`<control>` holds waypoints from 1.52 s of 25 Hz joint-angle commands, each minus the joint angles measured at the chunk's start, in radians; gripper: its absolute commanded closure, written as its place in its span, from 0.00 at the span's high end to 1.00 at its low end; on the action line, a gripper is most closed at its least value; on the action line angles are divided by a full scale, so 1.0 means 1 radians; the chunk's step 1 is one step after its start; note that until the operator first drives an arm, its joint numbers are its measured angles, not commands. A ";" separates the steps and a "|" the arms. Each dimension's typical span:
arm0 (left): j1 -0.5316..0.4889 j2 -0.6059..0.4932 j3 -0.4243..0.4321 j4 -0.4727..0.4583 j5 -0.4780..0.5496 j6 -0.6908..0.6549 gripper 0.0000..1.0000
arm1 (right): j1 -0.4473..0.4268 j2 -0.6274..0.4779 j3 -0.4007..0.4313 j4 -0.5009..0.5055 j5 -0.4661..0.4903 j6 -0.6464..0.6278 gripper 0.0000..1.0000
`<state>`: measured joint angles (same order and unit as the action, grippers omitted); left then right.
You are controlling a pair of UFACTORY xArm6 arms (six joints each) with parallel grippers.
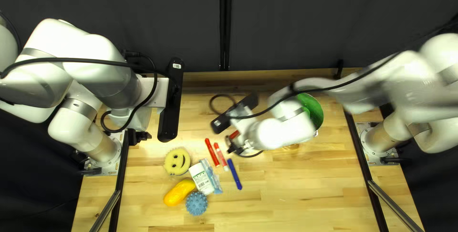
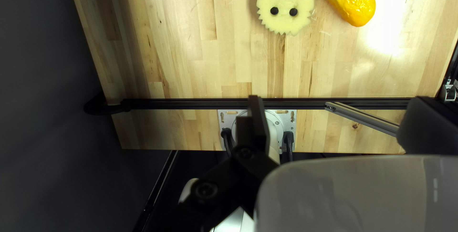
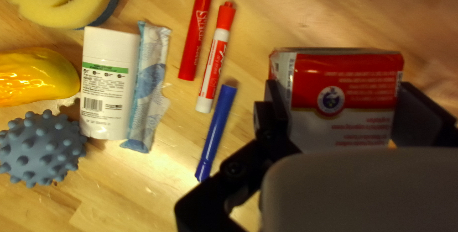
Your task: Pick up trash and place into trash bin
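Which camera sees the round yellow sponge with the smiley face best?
The left wrist view: the round yellow smiley sponge shows whole and large, with both eyes and the mouth. The top left view shows it whole but smaller; the right wrist view, only part.

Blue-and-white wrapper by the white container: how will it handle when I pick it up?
The wrapper will probably be light and floppy, since it looks like thin, crinkled, see-through film. It lies right against the white container, so a careless grasp could nudge that, and its rounded sides might let it roll.
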<state>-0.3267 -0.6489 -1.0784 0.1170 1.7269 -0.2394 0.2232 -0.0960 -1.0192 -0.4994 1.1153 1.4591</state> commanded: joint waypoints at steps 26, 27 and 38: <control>0.000 0.000 0.000 0.000 0.000 0.000 1.00 | 0.026 -0.075 0.037 0.064 0.065 -0.156 1.00; 0.000 0.000 0.000 0.000 0.000 0.000 1.00 | 0.033 -0.049 0.025 0.058 0.048 -0.145 1.00; 0.000 0.000 0.000 0.000 0.000 0.000 1.00 | 0.065 0.187 -0.054 -0.002 -0.110 0.037 1.00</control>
<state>-0.3267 -0.6489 -1.0784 0.1170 1.7269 -0.2394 0.2823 0.0750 -1.0794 -0.4849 1.0285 1.4580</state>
